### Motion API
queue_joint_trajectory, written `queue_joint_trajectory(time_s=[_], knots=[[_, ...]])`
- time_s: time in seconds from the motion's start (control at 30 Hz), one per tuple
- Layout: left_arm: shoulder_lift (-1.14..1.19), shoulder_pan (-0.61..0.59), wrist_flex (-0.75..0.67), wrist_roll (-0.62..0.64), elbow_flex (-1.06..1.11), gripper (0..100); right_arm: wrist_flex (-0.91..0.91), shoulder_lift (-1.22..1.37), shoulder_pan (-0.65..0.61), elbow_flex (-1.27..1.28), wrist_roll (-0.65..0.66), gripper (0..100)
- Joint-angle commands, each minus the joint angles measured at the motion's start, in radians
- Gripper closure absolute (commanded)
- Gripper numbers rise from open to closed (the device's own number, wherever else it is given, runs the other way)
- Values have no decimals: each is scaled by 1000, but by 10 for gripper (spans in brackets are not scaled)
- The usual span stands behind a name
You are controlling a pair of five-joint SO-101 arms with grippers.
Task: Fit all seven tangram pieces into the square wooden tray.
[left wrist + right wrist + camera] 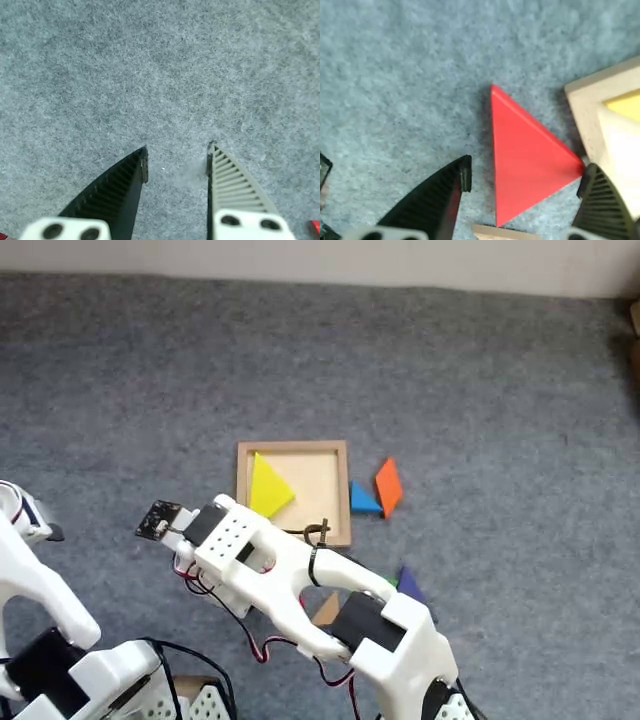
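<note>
Evidently lining up a grasp, the right gripper [526, 175] holds its jaws spread astride the red triangle [520, 155] beside the tray [584, 112].

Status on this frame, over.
Left gripper open over bare carpet. Right gripper open around red triangle, beside tray. Yellow triangle in tray. Tan piece crowds the red one.

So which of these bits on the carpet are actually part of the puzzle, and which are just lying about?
Part of the job: wooden tray; yellow triangle inside it; red triangle; blue triangle; orange piece; purple piece; tan piece; right gripper, open either side of the red triangle.

Just there: grey carpet; left gripper, open over bare carpet.
</note>
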Motion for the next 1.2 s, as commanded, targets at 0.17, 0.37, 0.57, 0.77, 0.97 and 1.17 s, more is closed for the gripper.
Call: queue_joint_trajectory(time_s=[0.17, 0.37, 0.57, 0.77, 0.97, 1.17], knots=[[-35, 2, -14, -9, -7, 807, 35, 8, -68, 16, -5, 693], [-35, 4, -14, -9, -7, 807, 31, 10, -36, 8, -5, 694], [-35, 4, -14, -9, -7, 807, 30, 13, -12, 10, -5, 706], [-35, -1, -14, -9, -7, 807, 42, 5, -12, 8, -5, 759], [-35, -2, -14, -9, -10, 807, 101, -87, 50, 8, 25, 760], [-35, 1, -14, -9, -12, 807, 119, -206, 108, 12, 143, 760]])
